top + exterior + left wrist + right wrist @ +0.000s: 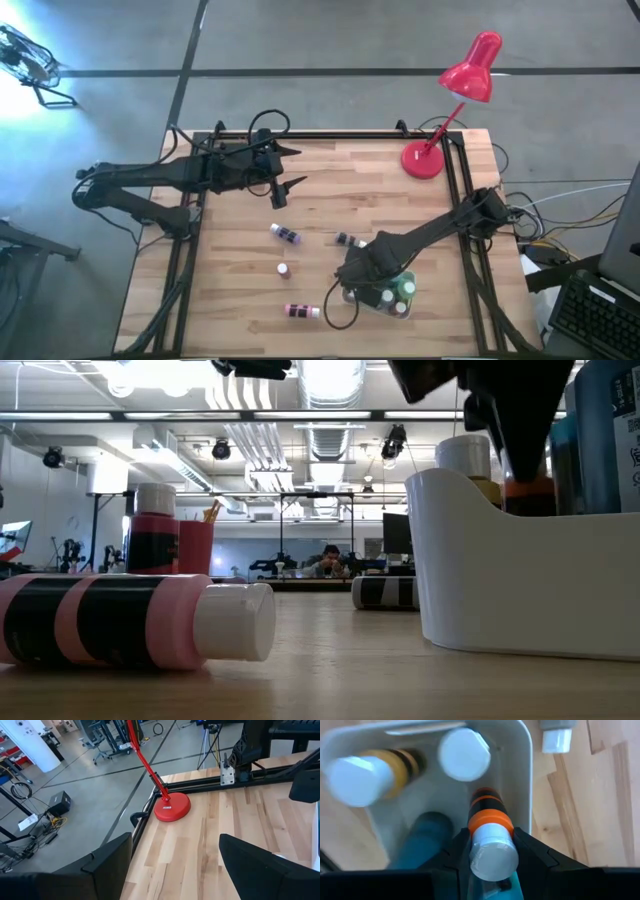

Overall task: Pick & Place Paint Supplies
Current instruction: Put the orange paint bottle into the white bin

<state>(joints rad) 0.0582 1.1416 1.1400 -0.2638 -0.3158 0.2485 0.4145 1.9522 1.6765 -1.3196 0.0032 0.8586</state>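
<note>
A white caddy [398, 308] stands near the table's near edge and holds several white-capped bottles, among them a yellow one [375, 770]. My right gripper [490, 845] hangs over the caddy, shut on an orange-and-black paint bottle [486, 805]. Loose bottles lie on the wood: a purple one [287, 235], a dark one [349, 240] and a pink one [300, 311]. One small bottle [283, 269] stands upright. My left gripper [295, 167] waits open near the far left of the table, above the wood. No paintbrush shows. My right gripper pinches the orange-and-black bottle at its top, with one finger on each side of the white cap [492, 852] and the orange neck. The fingers come from above, pointing down. The bottle stands upright with its lower part inside the caddy [520, 560]; whether it rests on the floor is hidden.
A red desk lamp stands with its base [423, 160] at the table's far right corner, its head leaning past the far edge. A black frame rail [330, 136] runs along the far edge and the sides. Bare wood lies between the left gripper and the loose bottles.
</note>
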